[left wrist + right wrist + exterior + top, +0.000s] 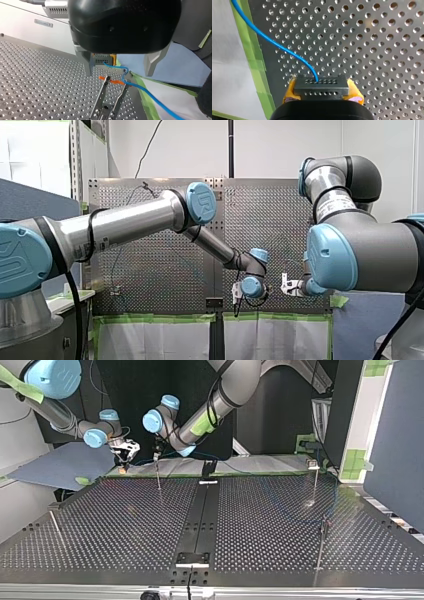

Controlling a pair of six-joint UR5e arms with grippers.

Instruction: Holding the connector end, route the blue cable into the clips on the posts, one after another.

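My right gripper (322, 93) is shut on the black connector (321, 86), held between its yellow pads (289, 90). The blue cable (274, 43) leaves the connector and runs off over the perforated table toward the green tape. In the left wrist view the connector (101, 59) sits ahead of my left gripper (118, 74), whose metal fingers (87, 63) stand wide open and hold nothing. The blue cable (140, 88) bends at a post's clip (124, 73) just under those fingers. In the top view both grippers hang by the far post (158, 474), my right gripper (125, 452) beside my left gripper (157, 452).
More thin posts stand on the table: one at the top view's far right (316, 480), one near right (322, 545), one at the left edge (54, 522). A black rail (200, 515) runs down the table's middle. Green tape (257, 65) lines the far edge.
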